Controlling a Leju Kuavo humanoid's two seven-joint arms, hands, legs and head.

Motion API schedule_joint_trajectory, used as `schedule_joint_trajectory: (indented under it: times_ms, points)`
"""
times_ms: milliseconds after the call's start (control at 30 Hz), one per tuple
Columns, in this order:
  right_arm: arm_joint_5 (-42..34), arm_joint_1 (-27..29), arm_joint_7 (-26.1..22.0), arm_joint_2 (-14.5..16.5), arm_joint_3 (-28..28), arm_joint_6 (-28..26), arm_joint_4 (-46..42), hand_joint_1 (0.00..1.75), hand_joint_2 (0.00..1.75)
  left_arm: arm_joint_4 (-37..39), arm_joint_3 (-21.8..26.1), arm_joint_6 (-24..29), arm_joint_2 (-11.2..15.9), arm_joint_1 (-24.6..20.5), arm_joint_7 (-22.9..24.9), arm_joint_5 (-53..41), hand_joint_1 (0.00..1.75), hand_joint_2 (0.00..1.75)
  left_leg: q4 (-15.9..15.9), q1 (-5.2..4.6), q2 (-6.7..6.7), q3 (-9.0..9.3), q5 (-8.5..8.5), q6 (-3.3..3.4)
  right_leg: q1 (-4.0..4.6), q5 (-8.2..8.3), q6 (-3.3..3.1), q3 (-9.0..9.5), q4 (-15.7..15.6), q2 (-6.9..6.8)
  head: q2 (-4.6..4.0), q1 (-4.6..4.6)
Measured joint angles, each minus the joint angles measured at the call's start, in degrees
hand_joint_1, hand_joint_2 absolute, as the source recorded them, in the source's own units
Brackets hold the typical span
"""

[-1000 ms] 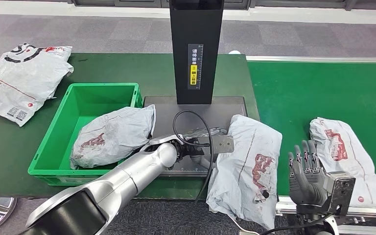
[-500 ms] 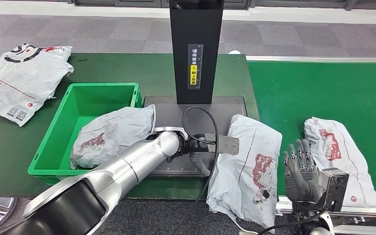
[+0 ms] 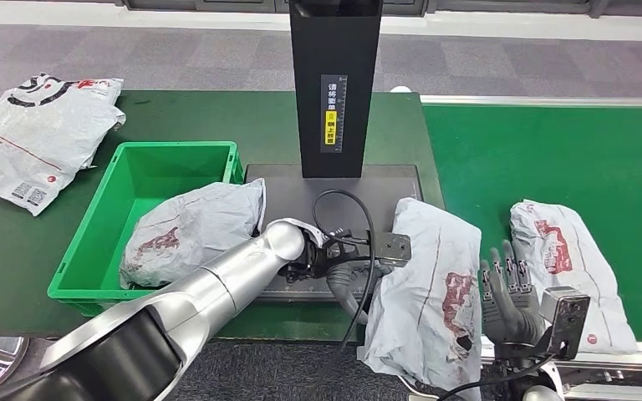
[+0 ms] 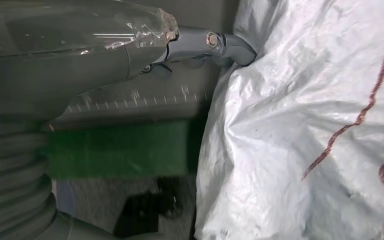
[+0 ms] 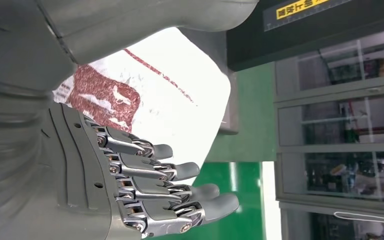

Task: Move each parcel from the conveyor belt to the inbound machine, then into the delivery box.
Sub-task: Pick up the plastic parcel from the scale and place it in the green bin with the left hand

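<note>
Left hand (image 3: 344, 271) slid further under the parcel's (image 3: 426, 288) edge, thumb hooked on it | parcel half on inbound machine (image 3: 334, 188) plate | right hand (image 3: 506, 296) upright, fingers spread, holding nothing

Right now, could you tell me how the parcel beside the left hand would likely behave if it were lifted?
The parcel is a crinkled poly bag drooping over the table edge, so it will probably sag rather than hold shape. Its glossy film looks slippery, so the left hand may need a firm pinch. It seems soft-filled, so probably not fragile.
</note>
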Motion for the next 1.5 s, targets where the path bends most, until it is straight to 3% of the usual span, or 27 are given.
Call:
schedule_joint_trajectory:
  times_ms: [200, 400, 600, 833, 1000, 1167, 1267, 1400, 1500]
  points:
    - [0.1, 0.9, 0.1, 0.0, 0.0, -0.6, -0.3, 0.0, 1.75, -1.2, -9.3, 3.0, -0.1, 1.5, -4.0, 2.6, 0.0, 1.75, 0.0, 0.0, -0.01, 0.0, -0.01, 0.0, -0.01, -0.01, 0.0, -0.02, 0.0, -0.02, 0.01, 0.0]
    - [1.4, 2.9, 0.3, 0.4, -0.6, 0.8, -2.8, 0.0, 1.75, -6.2, -20.1, 14.3, -0.2, -0.8, -9.9, -5.1, 0.0, 1.75, 0.0, -0.01, 0.0, -0.06, 0.0, 0.01, -0.01, 0.02, 0.02, -0.08, 0.0, 0.0, 0.01, 0.0]
    - [3.1, 4.1, 0.3, 1.8, -2.6, 4.3, -4.7, 0.0, 1.75, -8.1, -22.0, 24.7, -0.1, -10.1, -10.0, -12.1, 0.0, 1.75, 0.0, -0.01, 0.02, -0.07, 0.02, 0.0, 0.0, 0.04, 0.02, -0.09, 0.0, 0.02, 0.01, 0.0]
    - [4.2, 4.2, 0.4, 2.5, -4.2, 5.2, -5.8, 0.0, 1.75, -7.8, -21.2, 33.8, 0.2, -16.1, -9.4, -21.9, 0.0, 1.75, 0.0, -0.01, 0.01, -0.07, 0.02, 0.0, -0.01, 0.03, 0.02, -0.1, 0.0, 0.02, 0.01, 0.0]
    - [16.7, 4.3, 3.8, 2.9, -5.4, -4.7, -6.2, 0.0, 1.75, -11.9, -19.2, 38.0, 0.2, -16.7, -7.2, -30.6, 0.0, 1.75, 0.0, -0.03, 0.0, -0.11, 0.0, 0.01, -0.02, 0.02, 0.03, -0.11, 0.0, 0.0, 0.01, 0.0]
    - [20.9, 4.2, 5.2, 3.1, -6.1, -8.0, -6.2, 0.0, 1.75, -15.2, -17.6, 37.9, 0.2, -16.3, -6.5, -32.6, 0.0, 1.75, 0.0, -0.05, 0.12, -0.12, -0.03, 0.02, -0.04, 0.03, 0.03, -0.17, 0.0, 0.14, 0.01, 0.0]
    - [32.7, 3.5, 11.1, 3.1, -6.4, -15.1, -4.8, 0.0, 1.75, -17.2, -16.4, 37.1, 0.2, -15.3, -7.4, -33.3, 0.0, 1.75, 0.0, -0.04, 0.08, -0.12, -0.02, 0.02, -0.02, 0.02, 0.03, -0.15, 0.0, 0.08, 0.01, 0.0]
    - [49.7, -0.2, 18.2, 1.8, -7.1, -25.7, 3.2, 0.0, 1.75, -23.0, -15.7, 36.4, -0.1, -11.7, -8.3, -36.8, 0.0, 1.75, 0.0, -0.06, 0.13, -0.12, -0.02, 0.03, -0.05, 0.03, 0.04, -0.15, 0.0, 0.14, 0.01, 0.0]
    - [55.3, -2.9, 20.6, 0.7, -7.9, -29.1, 9.5, 0.0, 1.75, -27.7, -15.5, 35.7, -0.3, -8.6, -8.7, -39.2, 0.0, 1.75, 0.0, -0.09, 0.1, -0.12, -0.03, 0.04, -0.09, 0.04, 0.05, -0.15, 0.0, 0.12, 0.01, 0.0]
